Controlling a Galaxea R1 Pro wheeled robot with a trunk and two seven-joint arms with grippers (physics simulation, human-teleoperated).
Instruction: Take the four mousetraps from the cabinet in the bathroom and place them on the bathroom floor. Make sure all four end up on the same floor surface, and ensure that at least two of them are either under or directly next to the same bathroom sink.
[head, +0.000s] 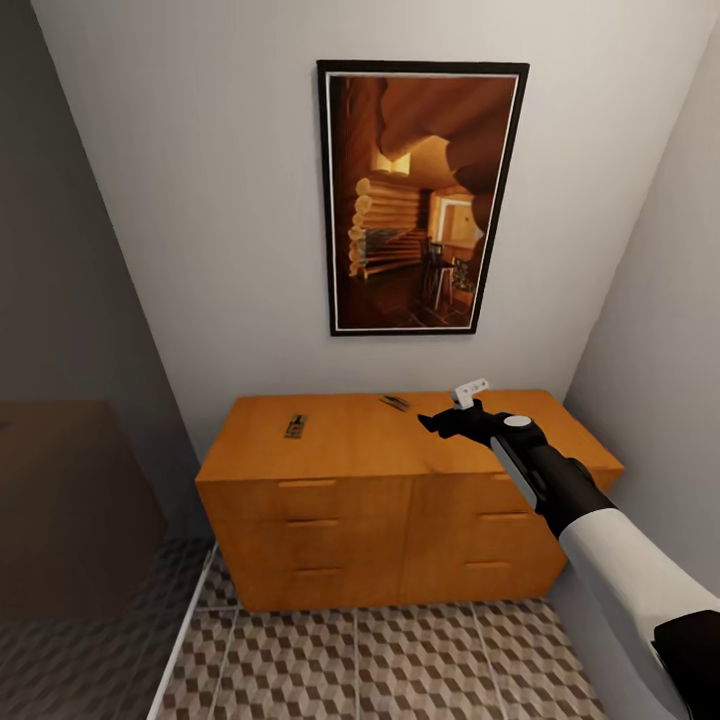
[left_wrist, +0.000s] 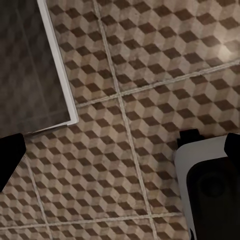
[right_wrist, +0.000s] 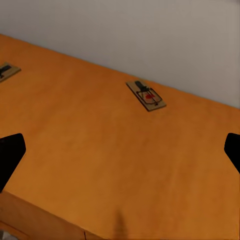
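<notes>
The right hand (head: 447, 418) hovers released, fingers wide apart, over the cabinet (head: 400, 490) top. Two mousetraps lie flat there: one (head: 394, 402) just ahead of the hand, another (head: 295, 426) well to its left. The left hand's (left_wrist: 120, 150) fingers are spread above the bathroom floor (left_wrist: 145, 65)

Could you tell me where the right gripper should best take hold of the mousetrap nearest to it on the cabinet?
Probably from above, closing across the two long edges of the mousetrap. It lies flat on the cabinet top, so only its thin sides offer purchase. The right gripper stands open, hovering just short of it.
</notes>
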